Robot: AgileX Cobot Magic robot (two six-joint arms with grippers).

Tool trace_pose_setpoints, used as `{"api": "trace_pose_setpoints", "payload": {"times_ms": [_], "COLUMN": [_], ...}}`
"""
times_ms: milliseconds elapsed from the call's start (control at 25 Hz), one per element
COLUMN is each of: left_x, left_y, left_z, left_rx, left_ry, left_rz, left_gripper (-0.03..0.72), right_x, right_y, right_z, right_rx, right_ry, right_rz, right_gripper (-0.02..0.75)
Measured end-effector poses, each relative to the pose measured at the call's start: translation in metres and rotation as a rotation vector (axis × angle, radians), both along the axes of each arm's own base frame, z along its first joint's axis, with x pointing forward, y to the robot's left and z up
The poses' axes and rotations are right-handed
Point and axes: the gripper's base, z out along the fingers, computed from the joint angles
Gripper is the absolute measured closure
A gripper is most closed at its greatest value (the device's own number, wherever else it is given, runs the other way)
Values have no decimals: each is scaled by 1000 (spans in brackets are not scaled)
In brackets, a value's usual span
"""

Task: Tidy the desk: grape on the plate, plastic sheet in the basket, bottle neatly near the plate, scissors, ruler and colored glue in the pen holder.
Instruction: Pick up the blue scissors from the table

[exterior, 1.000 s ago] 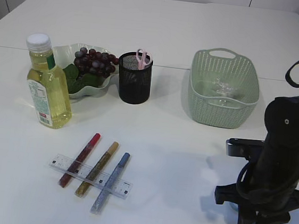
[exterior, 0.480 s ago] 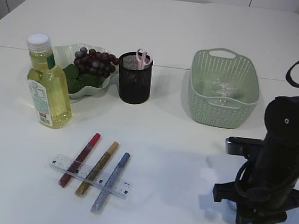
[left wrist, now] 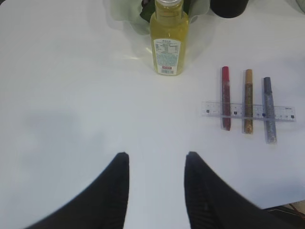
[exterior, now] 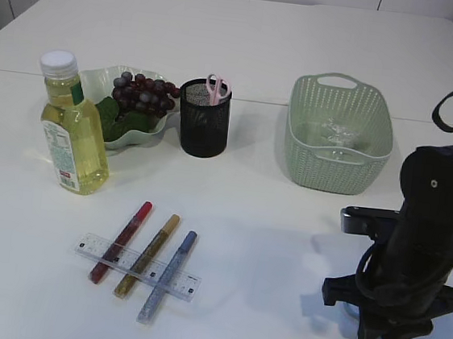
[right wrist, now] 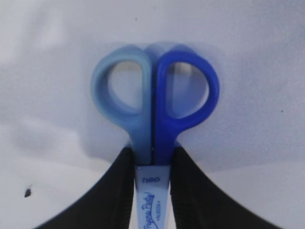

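The right hand [right wrist: 152, 162] is clamped on a pair of blue scissors [right wrist: 153, 109] just below the handle loops, fingers [right wrist: 121, 191] pressing both sides, blades closed. In the exterior view that arm sits at the front right of the white table [exterior: 253, 221], with only the scissor tip poking out underneath and a bit of a handle loop showing at the left. The left hand [left wrist: 156, 164] is spread open with nothing in it, hovering above bare table.

The grapes [exterior: 144, 94] are in the plate [exterior: 99, 75] at back left, the bottle [exterior: 71, 125] of yellow liquid stands upright just in front of that plate, and the black mesh pen holder [exterior: 204, 120] beside it already has pink scissors [exterior: 215, 89] sticking out. The green basket [exterior: 340, 133] has a crumpled clear plastic sheet [exterior: 337, 134] inside. Front left, three glue sticks, red [exterior: 121, 241], gold [exterior: 147, 255] and blue [exterior: 167, 276], lie side by side across a clear ruler [exterior: 137, 266].
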Motion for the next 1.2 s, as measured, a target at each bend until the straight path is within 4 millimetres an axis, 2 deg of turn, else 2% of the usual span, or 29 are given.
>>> {"api": "trace_pose_setpoints", "payload": {"times_ms": [640,1200], "left_x": [0,-1], "left_y": [0,-3], "left_z": [0,-1], "left_rx": [0,-31], "left_ry": [0,15], "left_rz": [0,-12], "left_gripper": [399,399], "right_x": [0,3], "right_y": [-1,-1], "right_z": [0,0], "right_rx": [-7,0], "right_ry": [-4,-35], "right_rz": [11,164], "right_gripper": [522,522]}}
